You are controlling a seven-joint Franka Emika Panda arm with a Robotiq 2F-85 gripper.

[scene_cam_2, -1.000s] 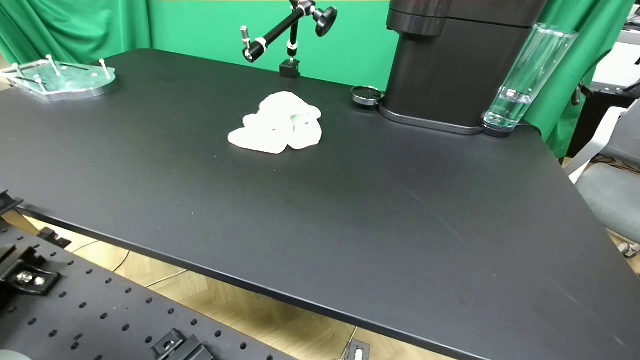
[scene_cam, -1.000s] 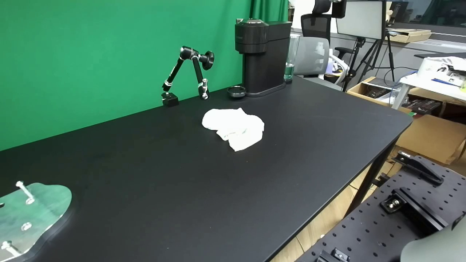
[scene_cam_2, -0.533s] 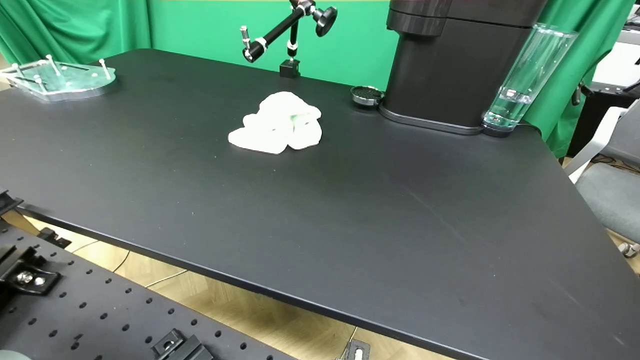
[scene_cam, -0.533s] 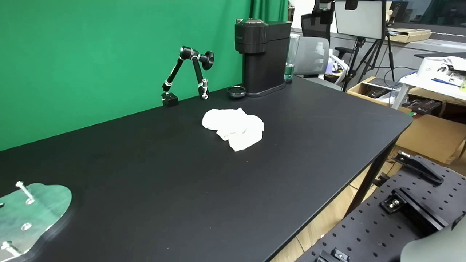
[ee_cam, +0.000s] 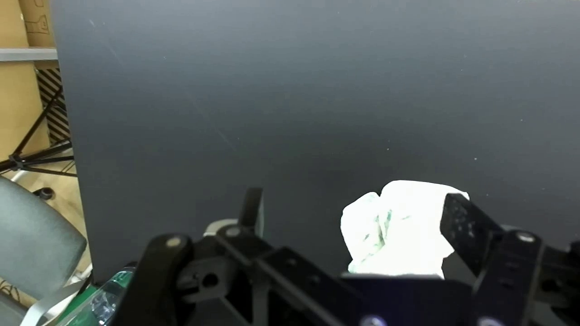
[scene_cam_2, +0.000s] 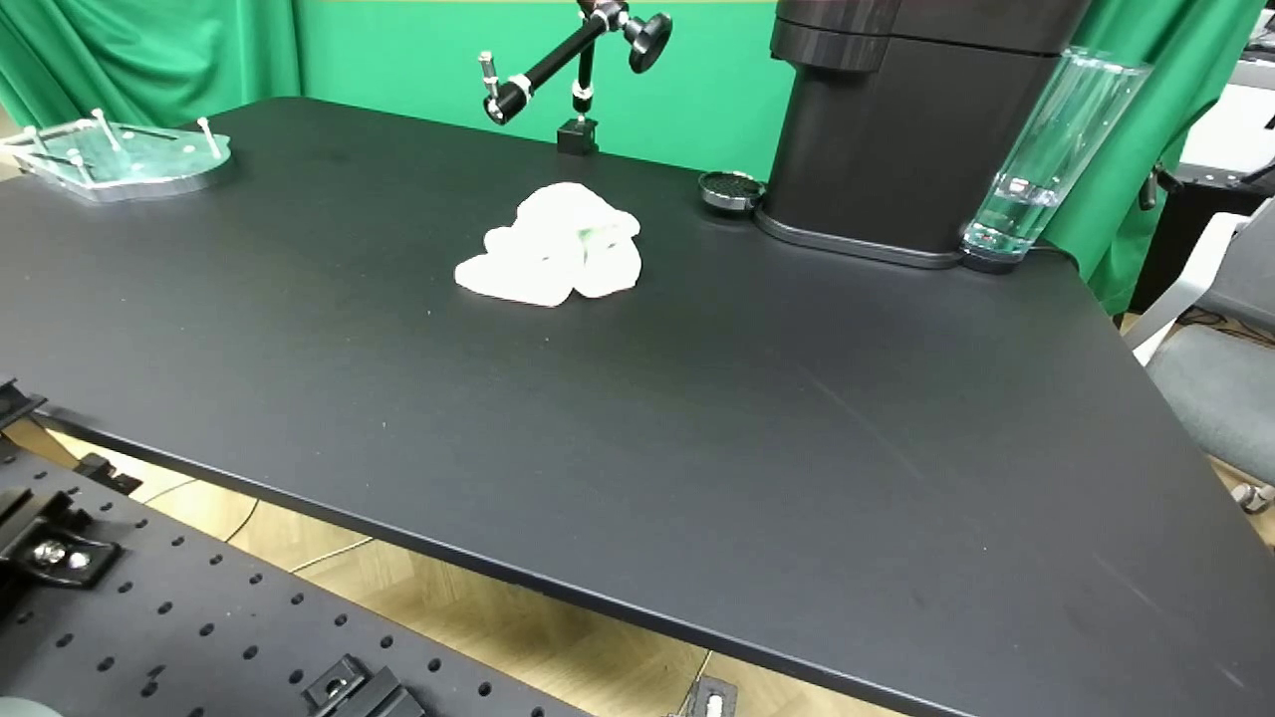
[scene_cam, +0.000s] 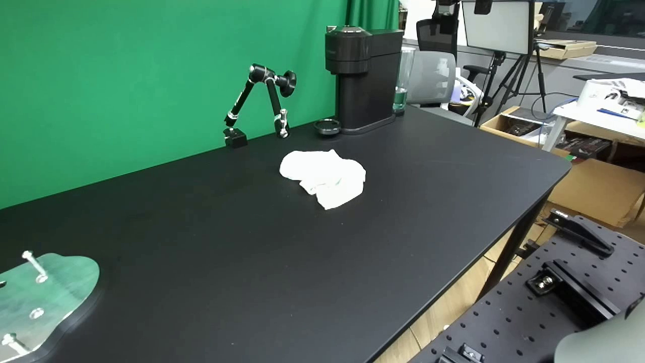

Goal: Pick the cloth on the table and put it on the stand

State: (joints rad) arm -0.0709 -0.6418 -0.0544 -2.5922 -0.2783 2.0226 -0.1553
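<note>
The crumpled white cloth [scene_cam: 327, 176] lies on the black table, and it shows in both exterior views [scene_cam_2: 558, 254]. A black jointed stand [scene_cam: 262, 75] rises from a small block at the table's back edge, also in both exterior views [scene_cam_2: 563, 60]. In the wrist view my gripper [ee_cam: 353, 199] is open and empty, its fingers wide apart. The cloth [ee_cam: 412, 222] shows below, nearer the right finger, which covers its right edge; the gripper body hides its lower part. In an exterior view only dark gripper parts [scene_cam: 463, 7] show at the top edge, high above the table.
A black coffee machine [scene_cam: 363, 75] with a clear water tank [scene_cam_2: 1056, 149] stands at the back, with a small round dish [scene_cam_2: 732, 189] beside it. A clear plate with white pegs [scene_cam_2: 129, 154] lies at the table's far end. A grey chair [ee_cam: 36, 240] stands past the table edge.
The dark gripper parts at the top edge of an exterior view have shifted slightly. The cloth and the stand have not moved.
</note>
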